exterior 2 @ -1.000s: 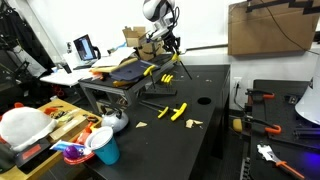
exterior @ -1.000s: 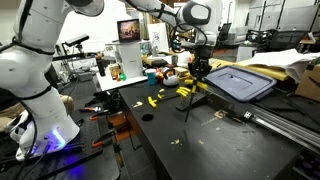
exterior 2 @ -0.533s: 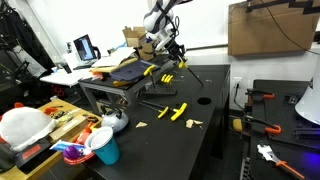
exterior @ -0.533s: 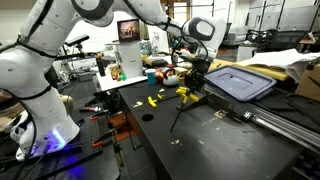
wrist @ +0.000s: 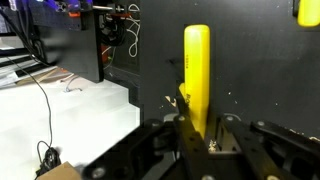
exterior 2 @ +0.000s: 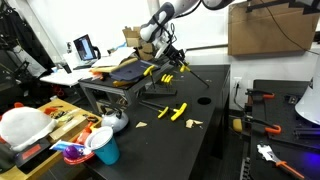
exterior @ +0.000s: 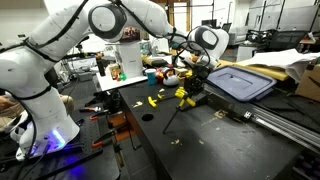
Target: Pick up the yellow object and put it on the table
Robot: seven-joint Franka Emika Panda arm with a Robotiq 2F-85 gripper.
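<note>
Custody of the small T-shaped tool with yellow bar handle and thin dark shaft (exterior: 184, 96) lay with the robot's claw (exterior: 190, 88), whose fingers were clamped on the yellow bar. In the wrist view the bar projected lengthways well beyond the fingertips, so the hold appeared to sit near one end only. In an exterior view the shaft slanted down and away from the claw toward the matte black bench (exterior: 215, 150). Whether its tip touched the surface could not be determined. The tool was therefore carried low over the open black top, beside a raised platform bearing a grey-blue flat lid (exterior: 240, 82) and a mustard-yellow cloth (exterior: 272, 70).

Two other yellow-handled tools lay on the bench near the tool; others stood upright in a holder. A round hole (exterior 2: 203, 100) in the bench top sat near the shaft's far end.

Assessment: placement was not yet complete; lowering and release were outstanding. Hazards noted:

1. The slanted shaft would probably meet the bench first. Further descent could lever the bar round within an end-on grip or twist it out.
2. Release from any height could let the tool bounce or roll on its round bar, toward the hole or the bench edge.
3. Setting it down on the loose yellow-handled tools would leave it rocking and scatter them.
4. A sideways drift toward the platform risked snagging the lid or cloth.
</note>
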